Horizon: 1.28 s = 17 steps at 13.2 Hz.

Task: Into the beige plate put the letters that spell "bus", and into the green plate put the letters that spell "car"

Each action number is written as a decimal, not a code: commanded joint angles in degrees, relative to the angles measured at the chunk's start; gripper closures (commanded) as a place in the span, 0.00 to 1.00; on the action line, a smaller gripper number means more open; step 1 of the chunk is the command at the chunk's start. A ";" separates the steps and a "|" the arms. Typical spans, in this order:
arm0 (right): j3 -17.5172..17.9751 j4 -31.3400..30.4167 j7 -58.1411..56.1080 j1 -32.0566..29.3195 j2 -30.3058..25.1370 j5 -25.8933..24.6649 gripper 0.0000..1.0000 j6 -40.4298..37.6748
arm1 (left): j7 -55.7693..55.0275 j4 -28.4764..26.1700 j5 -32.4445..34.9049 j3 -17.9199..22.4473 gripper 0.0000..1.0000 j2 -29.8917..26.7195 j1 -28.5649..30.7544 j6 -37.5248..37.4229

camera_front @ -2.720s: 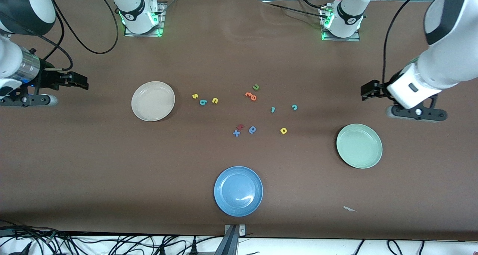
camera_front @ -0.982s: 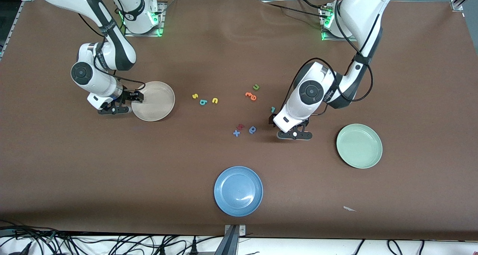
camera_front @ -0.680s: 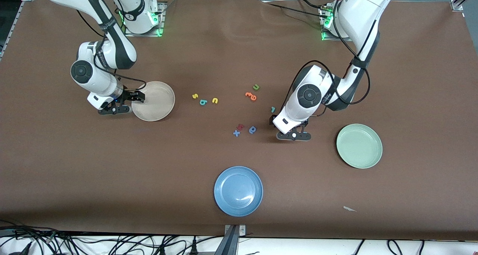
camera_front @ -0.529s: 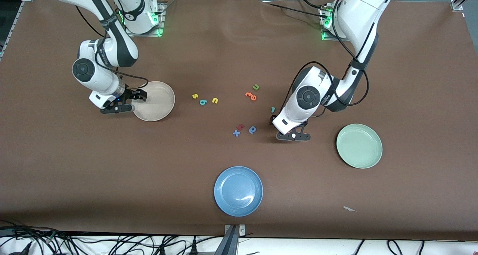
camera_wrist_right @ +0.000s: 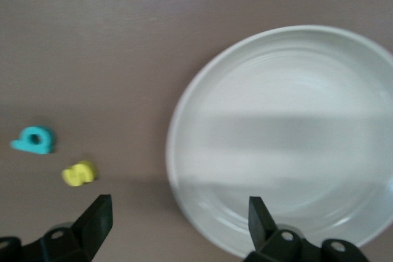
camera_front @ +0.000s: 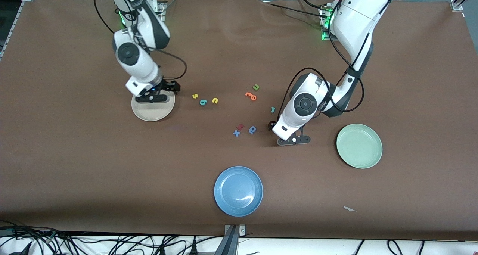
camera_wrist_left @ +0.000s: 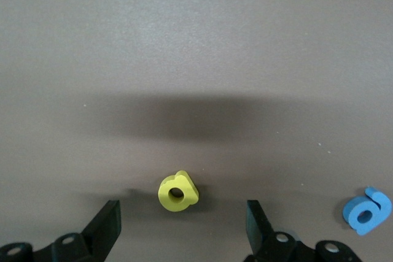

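front view shows a wide brown table with cables along its near edge. the beige plate sits toward the right arm's end, the green plate toward the left arm's end, a blue plate nearest the camera. the yellow s, teal b and yellow u lie in a row beside the beige plate. the right gripper hangs over that plate's rim, fingers apart. the left gripper is low over the table, fingers apart around the yellow a, with a blue a nearby.
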 commanded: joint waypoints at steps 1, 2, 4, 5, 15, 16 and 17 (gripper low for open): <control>-0.46 1.97 7.39 5.31 2.64 0.64 0.02 2.95 | -3.13 1.41 1.21 0.35 0.09 1.68 -0.60 0.23; -0.46 3.28 10.37 7.16 3.69 0.55 0.02 3.05 | -3.22 1.41 1.21 0.35 0.10 1.86 -0.60 0.24; -0.46 4.78 13.64 9.27 5.89 0.11 0.02 3.83 | -3.40 1.41 1.12 0.35 0.14 2.12 -0.51 0.24; -0.55 4.79 13.83 9.37 6.77 0.11 0.02 5.58 | -3.40 1.41 1.12 0.35 0.21 2.38 -0.51 0.24; -0.73 4.61 13.74 9.46 11.87 -10.60 0.02 10.52 | -3.14 2.38 0.59 0.35 0.40 2.21 0.02 0.23; -0.64 4.53 13.65 9.46 12.57 -10.78 0.02 10.60 | -3.22 2.38 0.59 0.35 0.44 2.21 0.10 0.24; -0.64 4.52 13.74 9.46 13.53 -12.53 0.02 10.69 | -3.22 2.38 0.68 0.35 0.44 2.30 0.02 0.24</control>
